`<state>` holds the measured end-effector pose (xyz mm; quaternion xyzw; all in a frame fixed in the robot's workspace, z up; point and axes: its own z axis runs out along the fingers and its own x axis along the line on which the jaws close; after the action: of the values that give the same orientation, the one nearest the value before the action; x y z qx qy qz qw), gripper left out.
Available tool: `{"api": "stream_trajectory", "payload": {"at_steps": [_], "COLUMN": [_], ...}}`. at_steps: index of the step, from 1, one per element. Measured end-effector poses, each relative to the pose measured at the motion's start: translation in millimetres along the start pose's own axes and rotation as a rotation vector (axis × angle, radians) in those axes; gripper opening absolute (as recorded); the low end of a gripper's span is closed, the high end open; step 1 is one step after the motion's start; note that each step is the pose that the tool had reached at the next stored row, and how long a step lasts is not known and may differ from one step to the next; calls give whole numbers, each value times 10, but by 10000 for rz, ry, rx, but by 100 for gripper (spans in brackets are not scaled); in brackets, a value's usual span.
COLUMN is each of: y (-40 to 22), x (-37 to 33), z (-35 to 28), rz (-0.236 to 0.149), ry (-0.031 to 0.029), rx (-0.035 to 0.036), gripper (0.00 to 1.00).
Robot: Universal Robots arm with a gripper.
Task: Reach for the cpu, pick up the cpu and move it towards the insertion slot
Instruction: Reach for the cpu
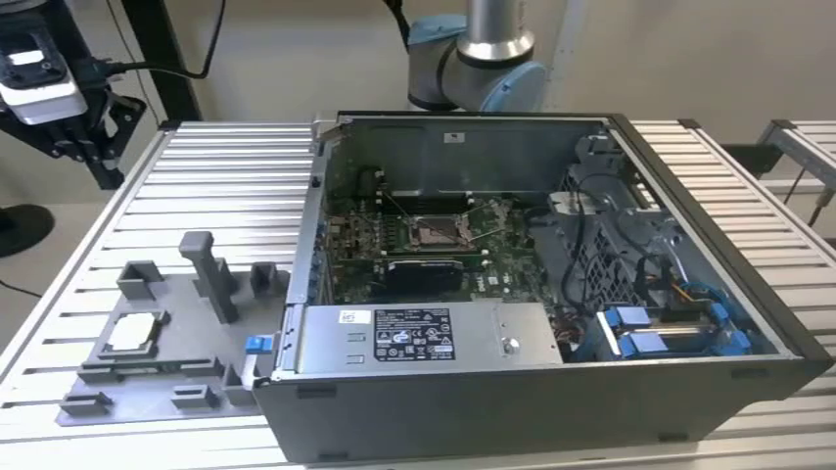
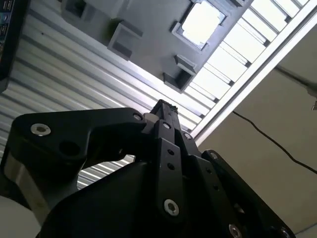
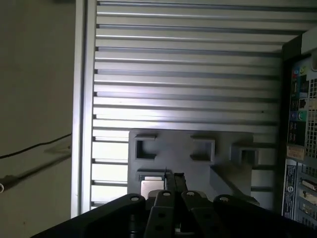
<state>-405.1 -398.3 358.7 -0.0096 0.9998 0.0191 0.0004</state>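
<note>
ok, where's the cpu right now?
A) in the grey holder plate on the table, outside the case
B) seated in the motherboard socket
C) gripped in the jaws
A: the cpu lies in a recess of the grey holder plate beside the computer case; the gripper is apart from it, jaws shut.

The exterior view holds one cpu (image 1: 135, 333) at the lower left of the frame, on one grey fixture plate (image 1: 144, 416) with one tall post (image 1: 209, 274) (the smaller blocks around it overlap too much to count). It also holds one insertion slot (image 1: 434, 231) near the middle, inside one open computer case (image 1: 523, 411). One slatted tabletop (image 1: 222, 186) carries plate and case, one robot arm (image 1: 477, 49) stands at the top centre, and the second wrist view shows one pincer (image 2: 162, 105) and one cable (image 2: 277, 144) on the floor.
</note>
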Motion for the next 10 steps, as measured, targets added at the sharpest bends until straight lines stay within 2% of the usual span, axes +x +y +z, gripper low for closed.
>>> {"api": "stream_trajectory", "payload": {"at_steps": [6, 10], "y": [-270, -404], "x": [33, 52], "z": [-8, -7], "rz": [-1, 0], "ry": [0, -1], "rx": [0, -1], "gripper": [0, 0]}}
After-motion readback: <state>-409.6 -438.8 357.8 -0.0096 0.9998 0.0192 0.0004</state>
